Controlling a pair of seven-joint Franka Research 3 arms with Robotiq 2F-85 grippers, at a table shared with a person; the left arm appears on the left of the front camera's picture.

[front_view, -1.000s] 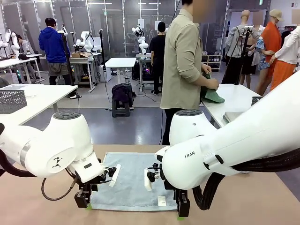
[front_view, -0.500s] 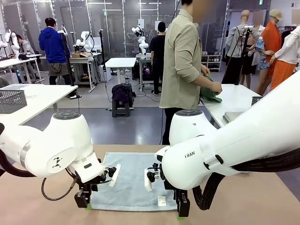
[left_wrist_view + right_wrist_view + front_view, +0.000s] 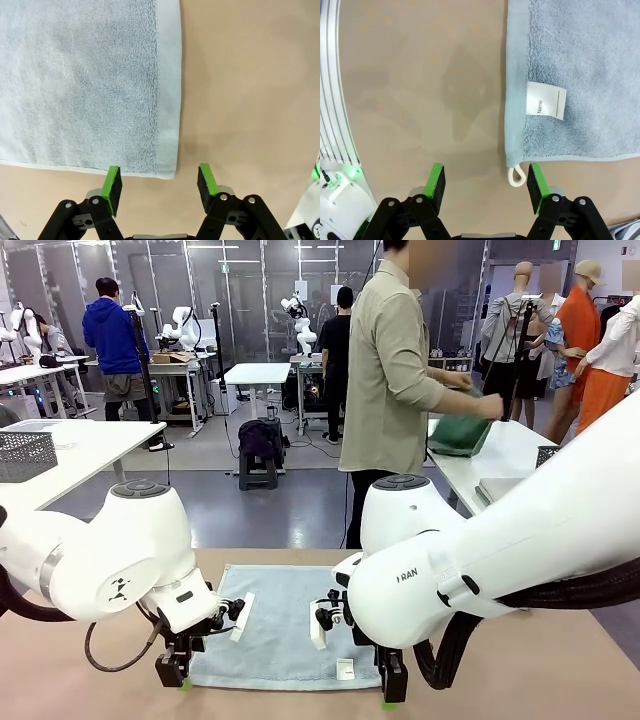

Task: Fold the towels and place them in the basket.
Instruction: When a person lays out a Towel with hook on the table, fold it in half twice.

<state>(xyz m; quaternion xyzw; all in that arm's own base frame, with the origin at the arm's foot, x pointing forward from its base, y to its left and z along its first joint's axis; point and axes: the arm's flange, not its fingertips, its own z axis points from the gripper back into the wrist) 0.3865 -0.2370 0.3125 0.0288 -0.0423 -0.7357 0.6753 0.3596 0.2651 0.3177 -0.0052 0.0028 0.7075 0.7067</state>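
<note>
One light blue-grey towel (image 3: 280, 625) lies flat on the brown table between my two arms. My left gripper (image 3: 172, 672) hovers open over its near left corner; in the left wrist view that towel (image 3: 85, 85) corner sits just ahead of the open gripper (image 3: 159, 186), between the green pads. My right gripper (image 3: 392, 690) is open at the near right corner. The right wrist view shows the towel (image 3: 580, 75), its white label (image 3: 546, 100) and its loop (image 3: 516, 175) close to one pad of the open gripper (image 3: 487, 186). A dark grey mesh basket (image 3: 25, 453) stands on a white side table, far left.
A person (image 3: 395, 370) stands beyond the table's far edge, turned to a white table (image 3: 500, 455) on the right and holding a green cloth (image 3: 460, 435). Bare brown tabletop (image 3: 80, 680) lies on both sides of the towel.
Both grippers have stayed at the towel's near corners. The person has lifted the green cloth higher and spread it.
</note>
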